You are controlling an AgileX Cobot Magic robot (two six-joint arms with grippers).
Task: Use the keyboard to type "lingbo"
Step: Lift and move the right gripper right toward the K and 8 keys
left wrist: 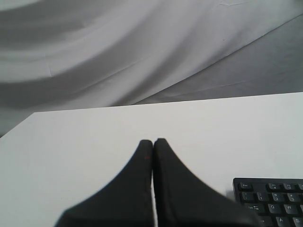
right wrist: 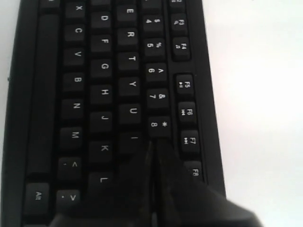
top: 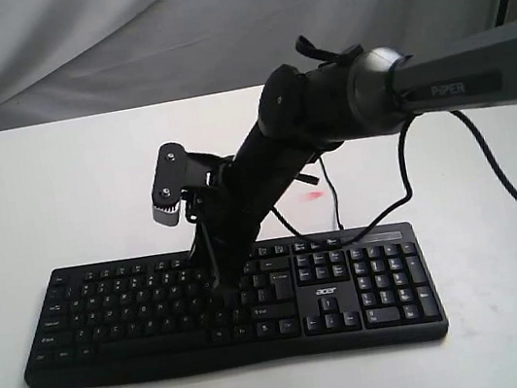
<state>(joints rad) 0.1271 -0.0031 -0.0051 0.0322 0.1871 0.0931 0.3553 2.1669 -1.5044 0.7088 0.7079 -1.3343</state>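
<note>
The black keyboard (top: 325,291) with the white acer logo lies across the front of the white table (top: 61,186). My right gripper (top: 218,282) reaches in from the right and points down onto the letter keys right of the middle. In the right wrist view that gripper (right wrist: 152,143) is shut, and its tips rest at the edge of the I key (right wrist: 131,138), just under the 8 key (right wrist: 158,125). The L key (right wrist: 102,180) shows beside the fingers. My left gripper (left wrist: 153,141) is shut and empty above bare table, with a corner of the keyboard (left wrist: 270,194) beside it. The exterior view does not show it.
A thin black cable (top: 337,203) runs from the keyboard's back edge. The right arm's own cable (top: 516,202) hangs over the table on the right. A small red spot (top: 314,194) lies behind the keyboard. Grey cloth (top: 116,39) backs the table.
</note>
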